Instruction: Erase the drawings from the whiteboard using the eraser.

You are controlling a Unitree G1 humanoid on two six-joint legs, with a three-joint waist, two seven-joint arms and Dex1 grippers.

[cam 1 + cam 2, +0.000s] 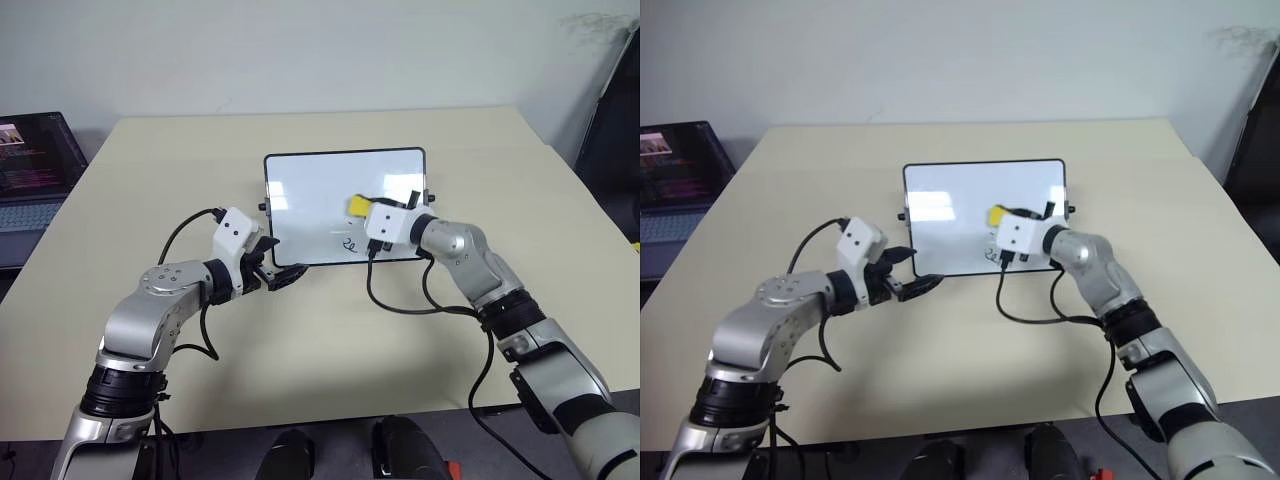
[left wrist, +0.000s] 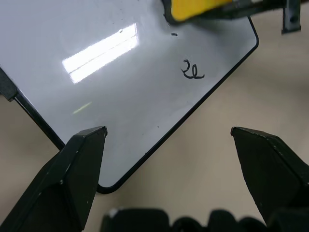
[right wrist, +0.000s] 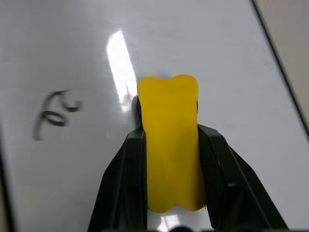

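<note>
— So, where does the remaining mark lie from the eraser?

— One small scribble of the drawings is left, near the whiteboard's lower edge. The eraser sits on the board just above it and slightly to the robot's right, close but apart. By my judgement the next stroke must come down toward the robot and a little left.

— Who carries the eraser?

— The right gripper. Its jaws are clamped on the yellow block's two long sides, the block's long axis running along the fingers, black face to the board.

— And the other arm?

— The left gripper hovers at the board's near left corner, jaws spread wide, holding nothing. It is nearer the corner than the scribble; the right arm is plainly better placed.

— The board itself?

— Standing on the beige surface, centre, slightly skewed.
</note>
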